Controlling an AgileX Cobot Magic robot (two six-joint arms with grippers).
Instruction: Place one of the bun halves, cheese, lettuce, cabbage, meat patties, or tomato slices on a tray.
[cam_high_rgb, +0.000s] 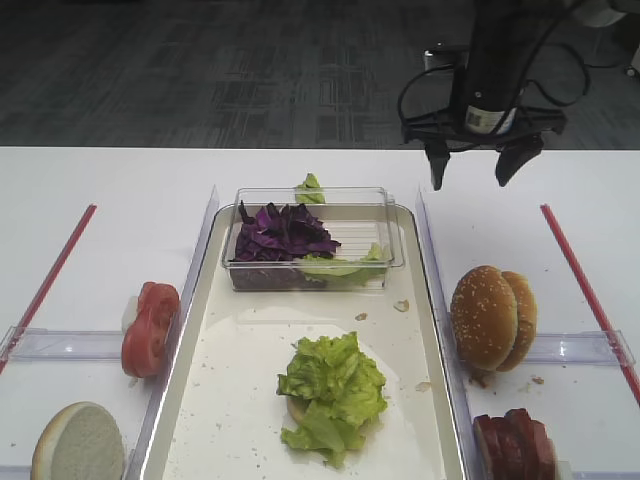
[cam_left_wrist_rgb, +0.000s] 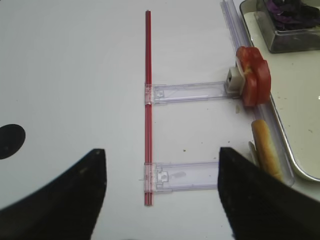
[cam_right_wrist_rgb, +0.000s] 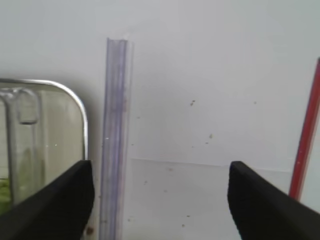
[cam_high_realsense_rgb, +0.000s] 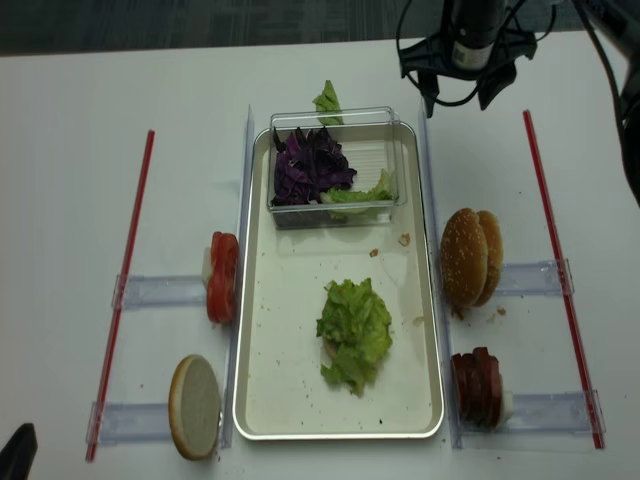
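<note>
Exterior high: right gripper (cam_high_rgb: 470, 165) jaws spread, empty, moving above far table edge, clear of food. Long pale metallic tray (cam_high_rgb: 205, 330) holds ruffled light-green lettuce (cam_high_rgb: 332, 393), probably stacked over bun base.

Right wrist: black fingers (cam_right_wrist_rgb: 55, 205) wide apart over bare table.

Left wrist: left gripper (cam_left_wrist_rgb: 162, 192) spread, empty; bright red tomato slices (cam_left_wrist_rgb: 254, 75) upright just beside tray.

No text, label or number can be read anywhere.

Two robot arms, both pincers spread apart
Right pincer (cam_high_rgb: 479, 162) hangs pointing down, holding nothing; left pincer (cam_left_wrist_rgb: 162, 192) hovers, also holding nothing
</note>
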